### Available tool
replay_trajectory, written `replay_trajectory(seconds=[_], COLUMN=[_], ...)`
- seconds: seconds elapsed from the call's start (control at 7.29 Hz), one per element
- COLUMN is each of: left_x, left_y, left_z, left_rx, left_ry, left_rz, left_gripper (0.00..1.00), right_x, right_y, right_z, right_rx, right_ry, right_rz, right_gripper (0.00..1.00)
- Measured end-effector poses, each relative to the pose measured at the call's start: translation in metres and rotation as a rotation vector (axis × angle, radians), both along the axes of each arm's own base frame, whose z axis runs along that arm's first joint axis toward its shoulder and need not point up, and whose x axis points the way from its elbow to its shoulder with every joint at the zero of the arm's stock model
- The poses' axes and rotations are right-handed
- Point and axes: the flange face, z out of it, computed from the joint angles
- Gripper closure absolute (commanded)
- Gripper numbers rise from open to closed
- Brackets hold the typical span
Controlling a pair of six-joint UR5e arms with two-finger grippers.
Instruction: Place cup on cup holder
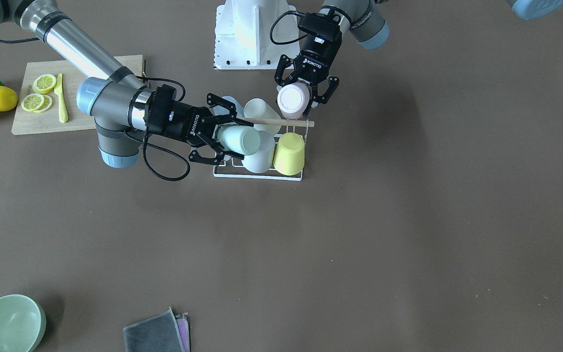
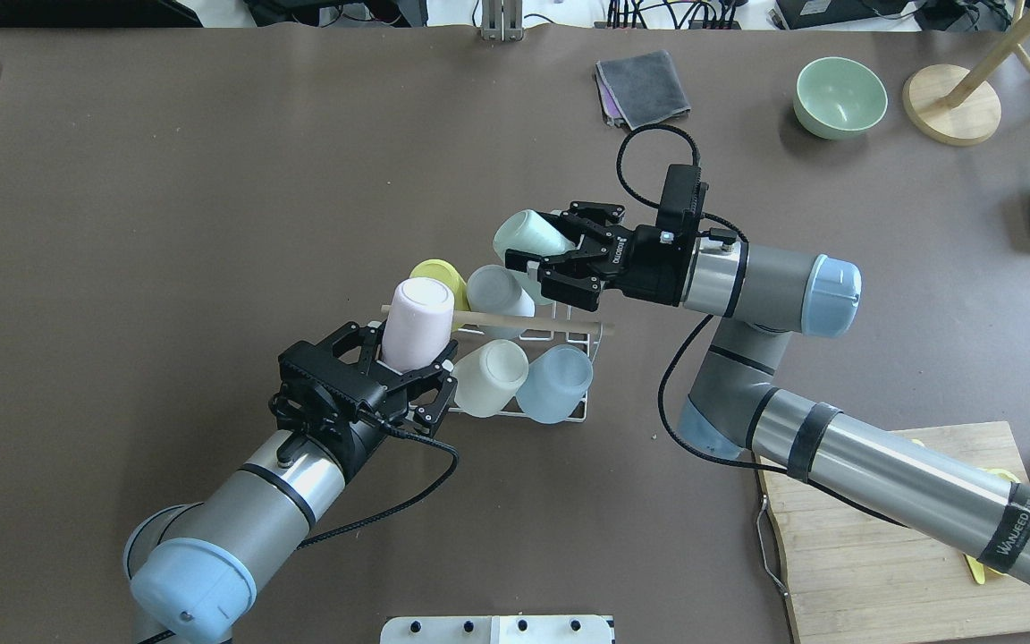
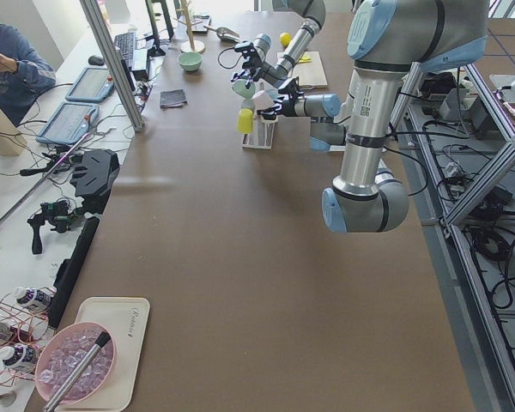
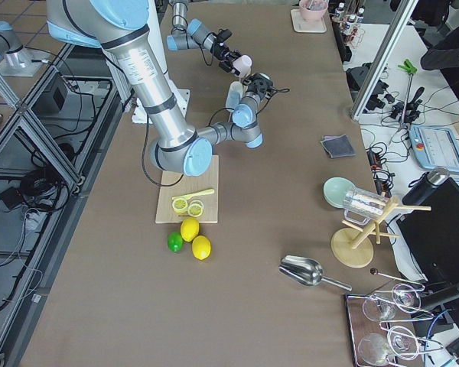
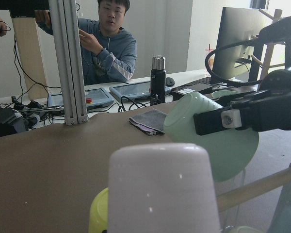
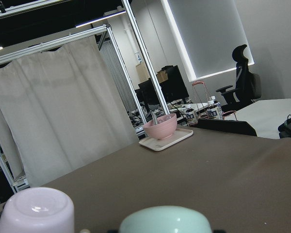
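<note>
Status: both hands loaded.

My left gripper (image 2: 406, 360) is closed round the pale pink plastic cup (image 2: 417, 322). The fingers clamp the wall near the rim, and the closed base points up and away from my wrist. My right gripper (image 2: 549, 259) has the mint-green plastic cup (image 2: 526, 235) the same way, pinched at the mouth end with the base leading. Cups sit on this rack inverted and tilted, so base-out is the attitude I want.

The small white wire cup holder with a light wooden rod across its top (image 1: 291, 123) sits mid-table between my two wrists. Four cups are on it, all mouth-down and leaning:
- Far row: a yellow cup (image 2: 437, 275) and a translucent white cup (image 2: 497, 291).
- Near row: a cream cup (image 2: 490, 376) and a pale blue cup (image 2: 555, 383).

Pink hangs at the left end of the rod, just beside the cream cup. Mint hangs over the right end of the far row, next to the translucent white one. My read is that those are the two free pegs, which is why each arm comes in from its own side. I can't see the pegs under either cup, and I can't tell whether pink is touching the rod.

Both placements look close but not done. The next move needs each cup to slide down along its peg's slant. The risk is clipping the rod or a neighbouring cup. The rack looks light — a sideways shove would likely skid it.
</note>
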Motion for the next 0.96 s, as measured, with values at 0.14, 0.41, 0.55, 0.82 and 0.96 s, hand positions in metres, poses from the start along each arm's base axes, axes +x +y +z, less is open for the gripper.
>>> replay_trajectory(seconds=[0.14,0.41,0.55,0.82,0.96], left_x=[0.001,0.001,0.001,0.0,-0.001], left_y=[0.0,-0.001,-0.001,-0.001,-0.001], left_z=[0.001,0.002,0.003,0.006,0.006], left_rx=[-0.004,-0.006,-0.007,-0.008,-0.008], left_ry=[0.003,0.006,0.005,0.007,0.013], left_rz=[0.0,-0.001,-0.001,-0.001,-0.001], left_gripper=[0.62,0.62,0.61,0.38,0.03], right_x=[0.0,0.002,0.003,0.004,0.005], right_y=[0.001,0.003,0.005,0.008,0.009], right_z=[0.002,0.007,0.01,0.015,0.017], right_rx=[0.001,0.008,0.008,0.01,0.013], right_ry=[-0.001,-0.009,-0.008,-0.013,-0.018], right_rz=[-0.001,-0.002,-0.003,-0.007,-0.007], right_gripper=[1.0,1.0,1.0,1.0,1.0])
